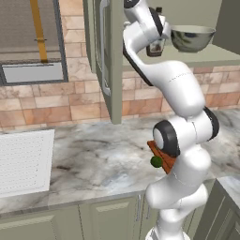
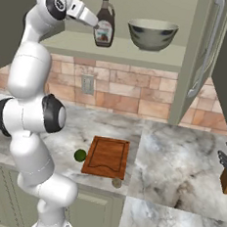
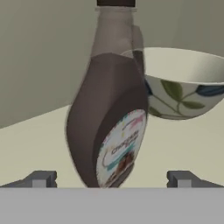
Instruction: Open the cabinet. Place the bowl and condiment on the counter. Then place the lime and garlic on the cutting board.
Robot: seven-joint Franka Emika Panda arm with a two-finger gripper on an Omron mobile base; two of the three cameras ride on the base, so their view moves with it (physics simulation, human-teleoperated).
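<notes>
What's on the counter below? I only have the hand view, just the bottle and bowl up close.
Observer: A cutting board lies on the counter, with nothing on it.
Operator: Where's the lime?
Observer: The lime sits on the counter just left of the board in the right base view.
Operator: And the garlic?
Observer: The garlic is on the counter by the board's near edge, close to the counter's front lip.

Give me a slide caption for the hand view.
Open gripper lined up on the bottle on the cabinet shelf, bowl just behind it.
</notes>
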